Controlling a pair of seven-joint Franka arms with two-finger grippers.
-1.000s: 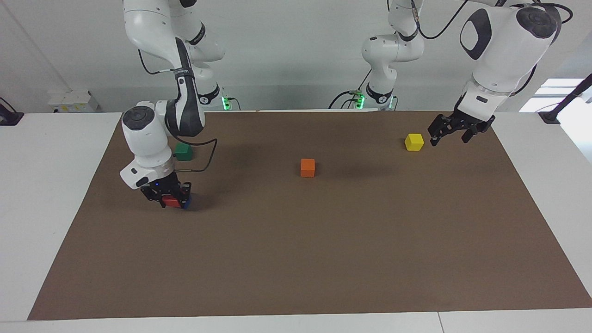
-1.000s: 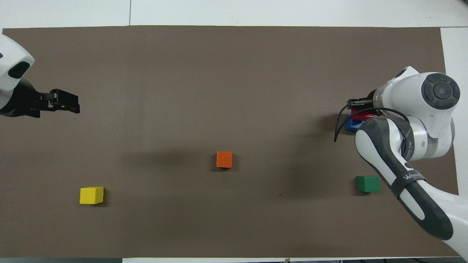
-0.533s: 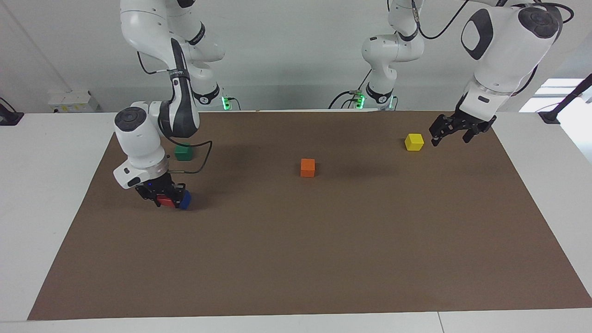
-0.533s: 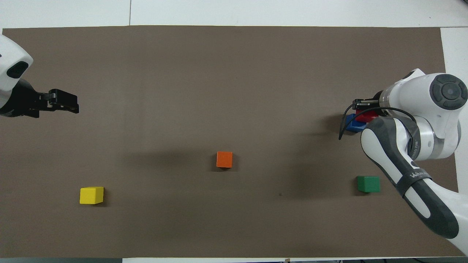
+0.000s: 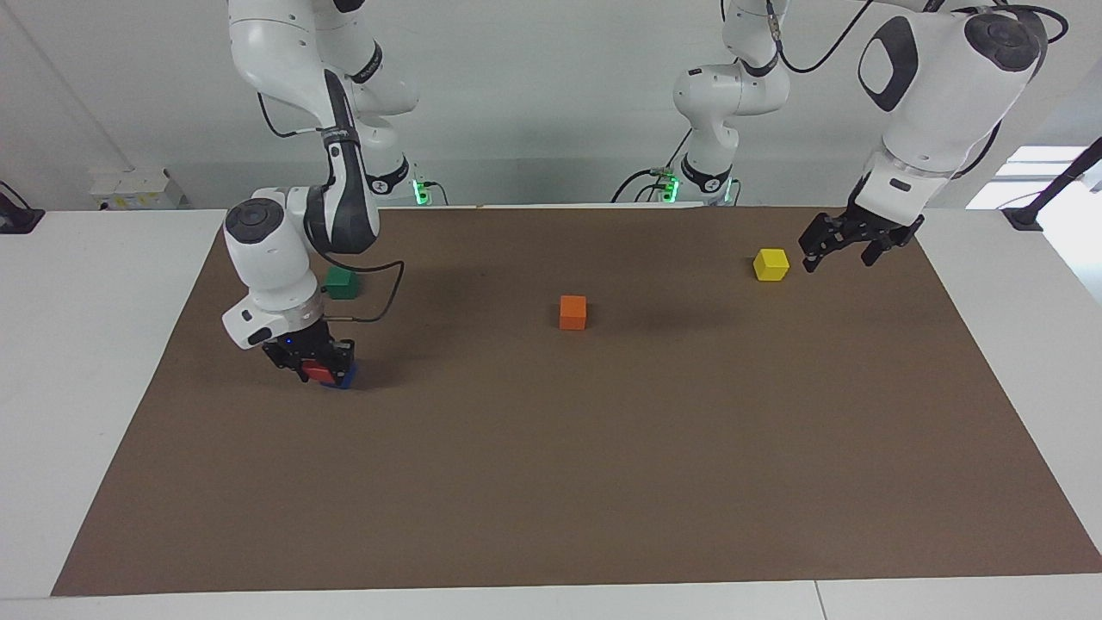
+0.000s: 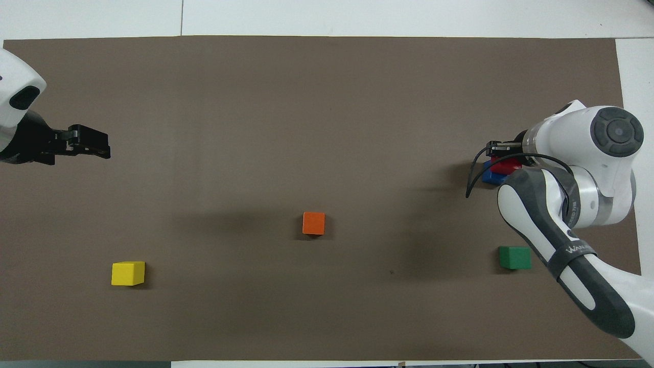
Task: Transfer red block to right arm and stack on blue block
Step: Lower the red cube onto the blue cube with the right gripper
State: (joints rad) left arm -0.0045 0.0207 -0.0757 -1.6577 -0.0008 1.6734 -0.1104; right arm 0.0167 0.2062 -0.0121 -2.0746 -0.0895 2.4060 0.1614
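Five small cubes on the table, all the same size with smooth faces and sharp edges, one of each colour: red block (image 5: 319, 373), blue block (image 5: 341, 378), green (image 5: 341, 282), orange (image 5: 572, 312) and yellow (image 5: 770, 263). They sit on a big matte brown mat (image 5: 603, 465) that looks like paper or thin felt, laid over a white table (image 5: 77, 362). Two glossy white arms with black joints.

The right gripper (image 5: 312, 362) is down low at the right arm's end of the table, with its little blue light showing, and its jaws are clamped on the red block. The red one sits right over the blue one and slightly off to the side, so part of the blue peeks out underneath. From overhead the red block (image 6: 505, 164) covers most of the blue block (image 6: 492, 177). Can't honestly tell if red is already resting on blue or just a hair above it, since the gripper hides the seam.

The left gripper (image 5: 842, 245) hangs over the mat at the left arm's end, well away from the yellow cube, jaws spread wide and holding nothing. That arm is just waiting.

Green is nearer the robots than the red/blue pair, and orange sits about mid-table, well apart from everything else.
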